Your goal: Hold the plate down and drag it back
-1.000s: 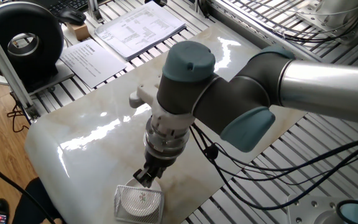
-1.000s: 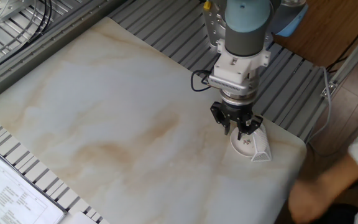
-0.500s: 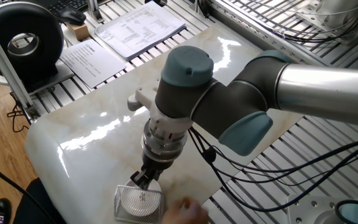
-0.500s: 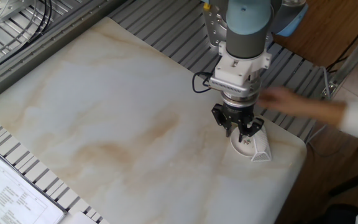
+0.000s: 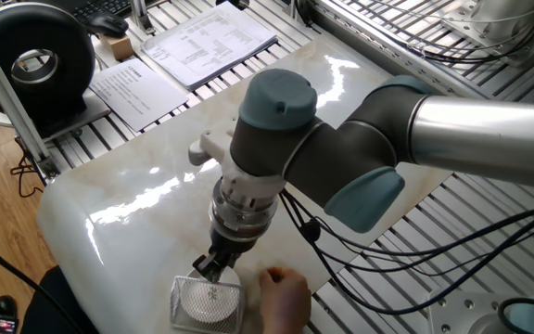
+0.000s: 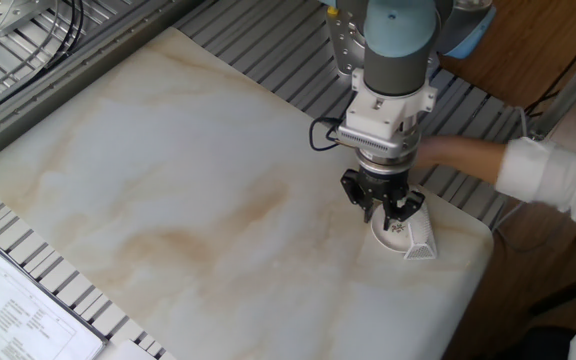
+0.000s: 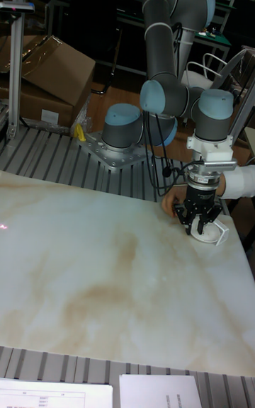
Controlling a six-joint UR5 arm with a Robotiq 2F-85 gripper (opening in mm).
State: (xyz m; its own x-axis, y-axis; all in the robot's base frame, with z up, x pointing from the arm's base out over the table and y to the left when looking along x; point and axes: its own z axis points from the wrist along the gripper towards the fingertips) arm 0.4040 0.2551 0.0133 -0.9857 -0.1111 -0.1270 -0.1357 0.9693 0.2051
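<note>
So the plate [image 6: 398,231] sits near the corner of the marble-look surface [image 6: 188,200], tucked inside a square wire-mesh basket [image 5: 208,301] that's tipped around it. The gripper [image 6: 387,214] points straight down right over the plate's rim, fingers spread a bit, with the tips at or just above the dish; can't really tell if they're actually touching. It isn't clamped on anything as far as I can see. A person's hand [image 5: 284,295] in a white sleeve reaches in just beside the basket, close behind the gripper. Printed papers [image 5: 207,39] and a black round device [image 5: 33,60] lie off at the far edge.
</note>
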